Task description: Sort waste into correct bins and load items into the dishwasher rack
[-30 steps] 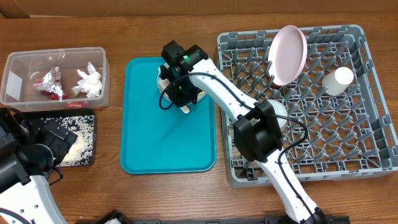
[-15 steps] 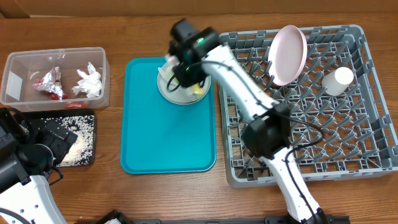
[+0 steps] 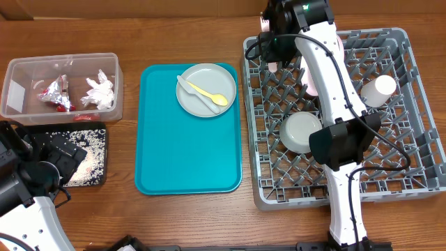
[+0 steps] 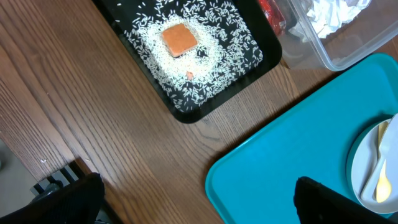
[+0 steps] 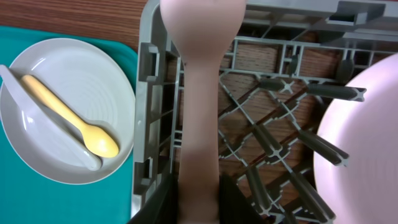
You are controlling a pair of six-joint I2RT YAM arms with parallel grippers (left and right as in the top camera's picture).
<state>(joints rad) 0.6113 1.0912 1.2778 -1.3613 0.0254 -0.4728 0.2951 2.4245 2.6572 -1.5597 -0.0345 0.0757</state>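
Running off the top edge: pink utensil (image 5: pixel 199 93) in right tool (image 5: pixel 199 202).

The right arm (image 3: pixel 333 90) reaches to the far side, its hand (image 3: pixel 277 35) pinched on a pink utensil (image 5: pixel 200 93). The left hand (image 4: pixel 199 208) hangs at near left, fingers spread wide.

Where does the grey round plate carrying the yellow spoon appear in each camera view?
Overhead: grey round plate in the flat teal tray's upper right corner.
Left wrist: plate cut off at right border.
Right wrist: plate fills the left side.
Shared landmark: the teal tray.
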